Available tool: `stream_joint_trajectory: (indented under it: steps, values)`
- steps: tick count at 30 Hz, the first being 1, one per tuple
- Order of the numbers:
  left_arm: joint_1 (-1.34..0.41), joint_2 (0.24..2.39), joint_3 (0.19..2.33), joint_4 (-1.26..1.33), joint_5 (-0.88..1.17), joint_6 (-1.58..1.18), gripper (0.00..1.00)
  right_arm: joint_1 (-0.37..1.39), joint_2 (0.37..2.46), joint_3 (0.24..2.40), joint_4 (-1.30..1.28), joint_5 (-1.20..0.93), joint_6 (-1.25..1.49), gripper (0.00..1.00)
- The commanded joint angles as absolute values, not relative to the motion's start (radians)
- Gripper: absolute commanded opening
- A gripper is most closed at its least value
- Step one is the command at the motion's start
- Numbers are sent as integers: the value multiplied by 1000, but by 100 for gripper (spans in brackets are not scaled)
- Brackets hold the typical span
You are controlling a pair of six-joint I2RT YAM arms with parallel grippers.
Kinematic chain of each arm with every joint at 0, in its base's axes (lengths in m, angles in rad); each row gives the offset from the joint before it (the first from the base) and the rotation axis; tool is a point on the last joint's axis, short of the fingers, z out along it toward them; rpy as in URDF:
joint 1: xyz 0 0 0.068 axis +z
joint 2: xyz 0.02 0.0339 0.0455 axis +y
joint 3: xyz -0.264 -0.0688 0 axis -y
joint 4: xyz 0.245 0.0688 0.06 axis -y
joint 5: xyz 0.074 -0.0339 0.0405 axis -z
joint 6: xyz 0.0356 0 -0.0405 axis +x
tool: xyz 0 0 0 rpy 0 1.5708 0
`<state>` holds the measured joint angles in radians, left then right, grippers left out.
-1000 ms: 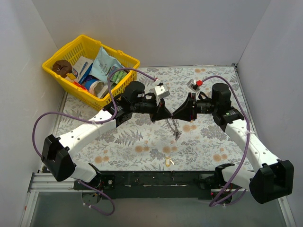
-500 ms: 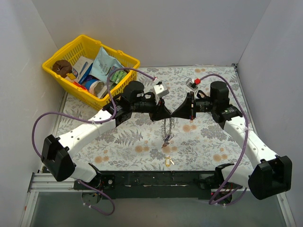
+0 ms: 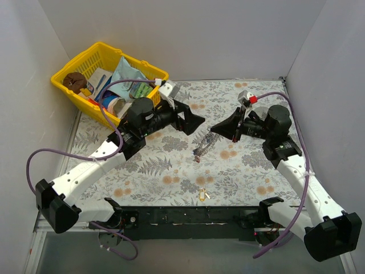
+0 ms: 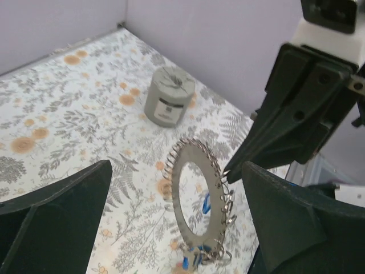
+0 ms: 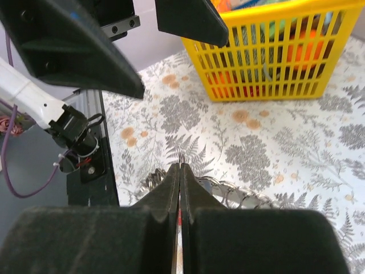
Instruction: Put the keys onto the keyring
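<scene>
keyring (image 4: pixel 175 194) upright; rim in right pincer (image 4: pixel 228 172) (clamped)

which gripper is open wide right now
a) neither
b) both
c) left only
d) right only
c: the left gripper has its fingers spread far apart and grips nothing, while the right gripper has its fingers pressed together, their tip at the toothed rim of the keyring.

One keyring (image 4: pixel 178 200), one yellow key (image 3: pixel 202 196) lying loose, one grey cylinder (image 4: pixel 169 101) and one yellow basket (image 3: pixel 68 77).
</scene>
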<state>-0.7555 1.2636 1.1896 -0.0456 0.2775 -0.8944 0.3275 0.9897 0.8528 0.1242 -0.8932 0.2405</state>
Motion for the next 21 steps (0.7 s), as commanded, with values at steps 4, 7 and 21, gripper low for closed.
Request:
stream_joint_trajectory:
  steps: [4, 7, 21]
  values:
    - [-736, 1157, 1190, 9, 207, -973, 98, 328, 937, 835, 431, -894, 359, 1]
    - [-719, 1154, 1195, 8, 384, -957, 98, 328, 933, 834, 541, -961, 419, 1]
    - [-667, 1164, 1098, 265, 860, -977, 78, 328, 985, 810, 937, -1164, 684, 1]
